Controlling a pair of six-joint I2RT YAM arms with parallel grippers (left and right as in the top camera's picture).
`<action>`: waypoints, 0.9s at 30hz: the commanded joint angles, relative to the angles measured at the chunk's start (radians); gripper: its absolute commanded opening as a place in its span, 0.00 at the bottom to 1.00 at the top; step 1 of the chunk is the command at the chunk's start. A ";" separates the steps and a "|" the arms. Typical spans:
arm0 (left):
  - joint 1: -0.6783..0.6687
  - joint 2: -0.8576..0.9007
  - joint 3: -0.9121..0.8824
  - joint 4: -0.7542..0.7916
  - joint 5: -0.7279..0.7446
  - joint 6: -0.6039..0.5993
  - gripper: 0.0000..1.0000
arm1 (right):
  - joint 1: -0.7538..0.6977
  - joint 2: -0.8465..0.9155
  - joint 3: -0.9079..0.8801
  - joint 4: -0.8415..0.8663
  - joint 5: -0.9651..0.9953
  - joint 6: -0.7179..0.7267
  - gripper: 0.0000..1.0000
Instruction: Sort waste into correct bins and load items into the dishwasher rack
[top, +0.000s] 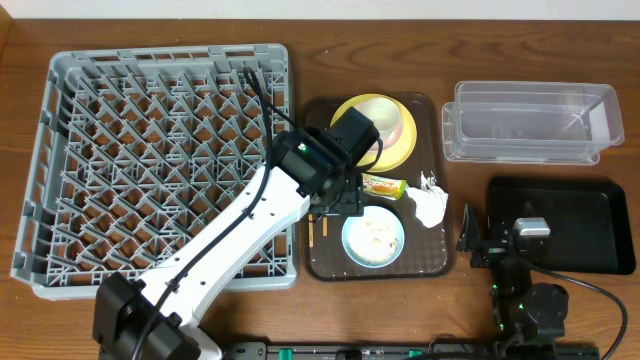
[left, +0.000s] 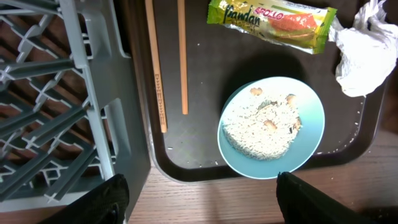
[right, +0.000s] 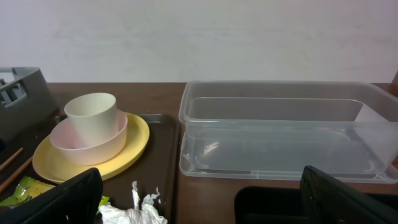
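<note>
The left gripper hangs over the near left part of the brown serving tray, its two fingers spread wide with nothing between them. Just inside the tray's near rim sits the light-blue bowl, holding a mound of rice. Left of the bowl, along the tray's left side, the two wooden chopsticks lie side by side, pointing from near rim to far rim. In the middle of the tray, beyond the bowl, lies the green-and-orange pandan snack wrapper. The crumpled paper napkin is against the tray's right side. On the tray's far end the yellow plate carries a light pink bowl, and the small cream cup stands upright inside it.

The right gripper is off the tray, just beside its near right corner, fingers wide apart and empty.

The grey dishwasher rack stands against the tray's left side with no dishes in it. To the tray's right, the clear tub sits level with the far end and the black tray level with the near end, both apart from it.
</note>
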 joint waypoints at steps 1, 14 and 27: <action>-0.001 -0.006 -0.004 -0.010 -0.016 0.065 0.78 | -0.001 -0.006 -0.001 -0.003 -0.002 -0.008 0.99; 0.176 -0.135 -0.003 -0.002 -0.015 0.095 0.75 | -0.001 -0.006 -0.001 -0.001 0.006 -0.009 0.99; 0.629 -0.431 -0.003 -0.063 -0.015 0.095 0.93 | -0.001 0.029 0.174 -0.194 -0.116 0.209 0.99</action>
